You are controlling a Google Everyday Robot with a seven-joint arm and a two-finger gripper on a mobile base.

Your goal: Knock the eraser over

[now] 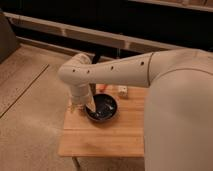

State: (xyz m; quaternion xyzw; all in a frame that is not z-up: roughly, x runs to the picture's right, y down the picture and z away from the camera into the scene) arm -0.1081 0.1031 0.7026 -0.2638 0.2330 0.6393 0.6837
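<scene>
One wooden table (100,137) on a speckled floor (30,110), seen from above and behind the robot; one white arm (115,70) reaches in from the right and bends down over the table's left half. One dark round bowl (116,107) sits left of the table's centre, towards the back edge. One eraser (122,91), a small white block, stands upright near the back edge, just behind the bowl's right side and apart from it. One small orange object (101,86) lies at the back edge, partly hidden by the arm, its kind unclear. One gripper (85,106) points downward at the bowl's left rim, close to the table's left edge; how far open it is cannot be told, nor whether it touches the bowl; it holds nothing that can be seen, and stands well apart from the eraser.
</scene>
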